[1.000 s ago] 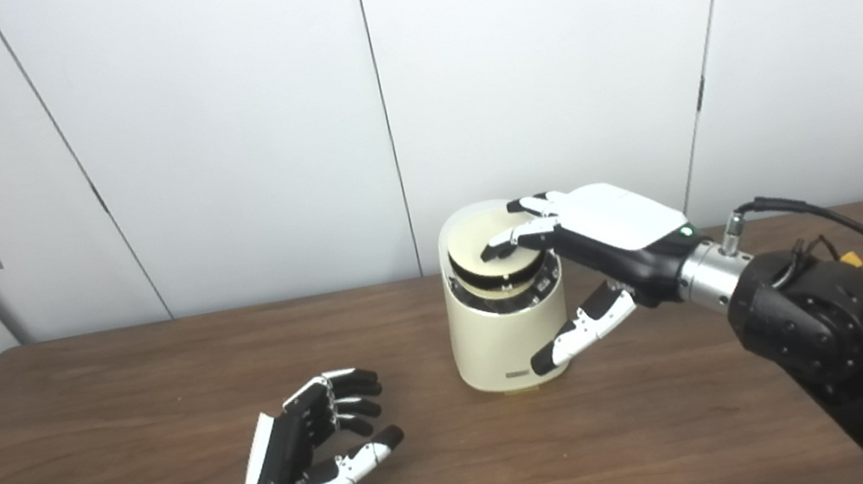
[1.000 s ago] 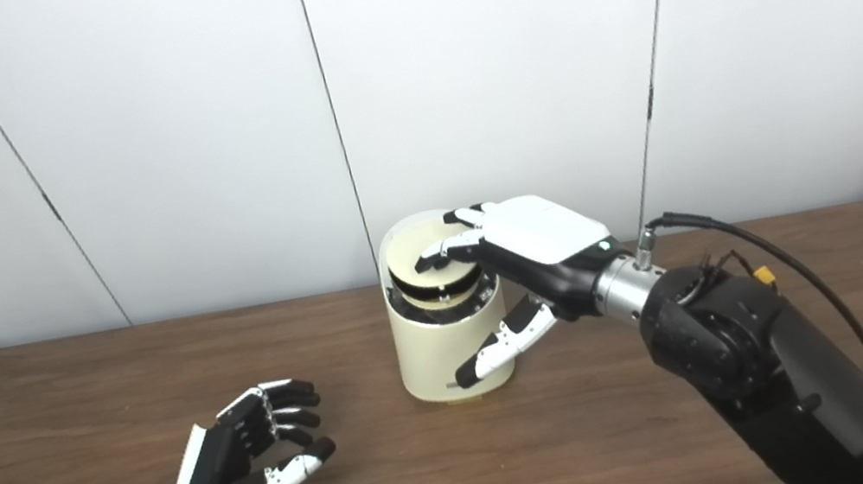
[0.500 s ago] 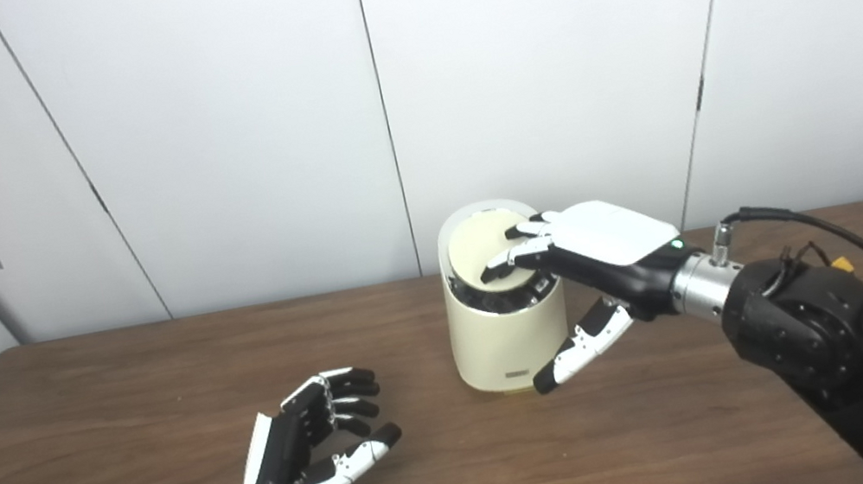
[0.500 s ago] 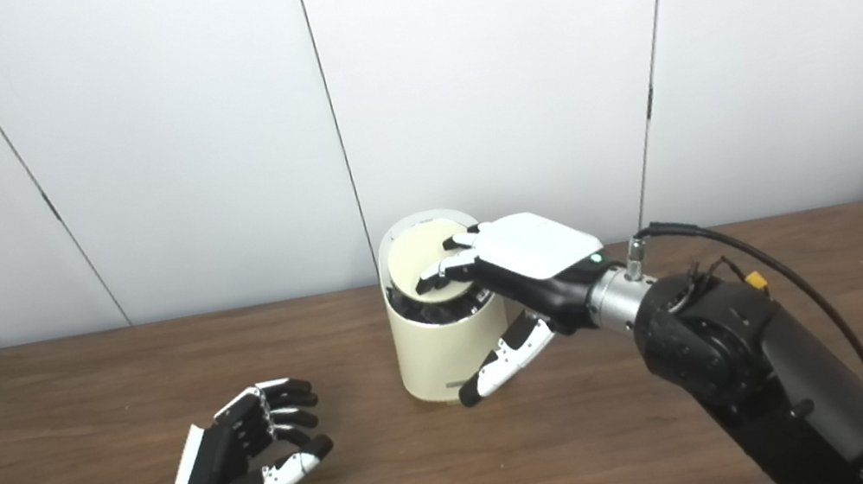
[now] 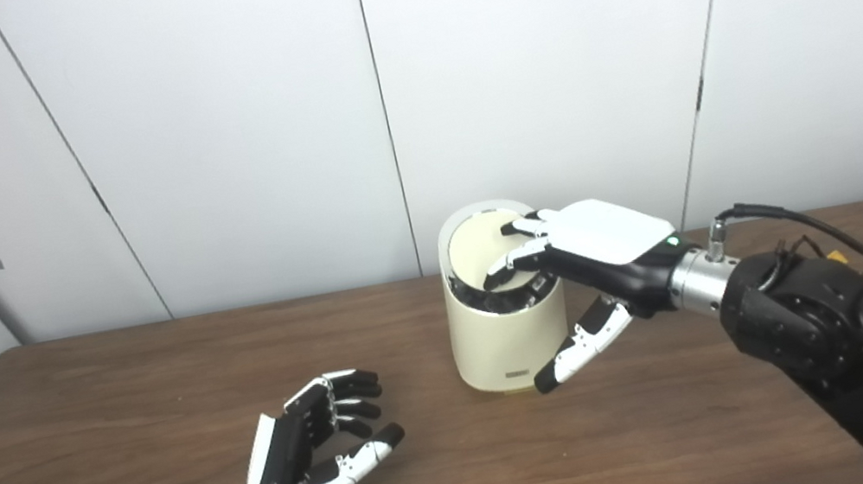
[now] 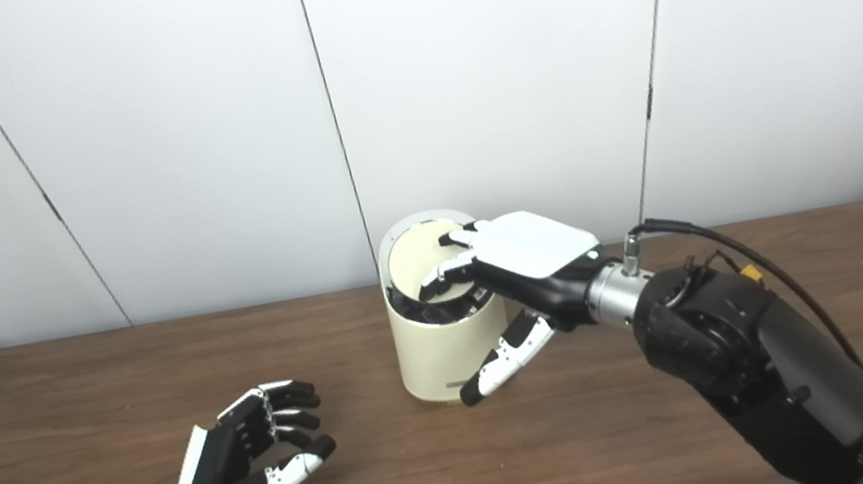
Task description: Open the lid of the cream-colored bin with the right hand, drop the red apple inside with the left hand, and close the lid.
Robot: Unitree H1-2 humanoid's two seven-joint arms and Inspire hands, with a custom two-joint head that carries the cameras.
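Cream-colored bin [image 5: 508, 334] stands at the desk's [image 5: 76, 424] back edge, the right hand [image 5: 575, 262] spread over it with fingertips [image 5: 499, 267] on its tilted lid [image 5: 481, 251], while the left hand [image 5: 318, 454] hovers empty in front-left, fingers loosely apart.

cream bin [image 6: 450, 353] upright on brown table [image 6: 605, 441], toward the back edge by the white wall panels [image 6: 483, 76]. lid [image 6: 422, 265] tilted, dark gap between it and the bin's rim. right hand [image 6: 511, 272] over the bin top from its right, fingers [image 6: 445, 273] touching the lid, thumb down along the bin's right side. left hand [image 6: 245, 462] well left and in front of the bin, above the table, fingers curled but apart, holding nothing.
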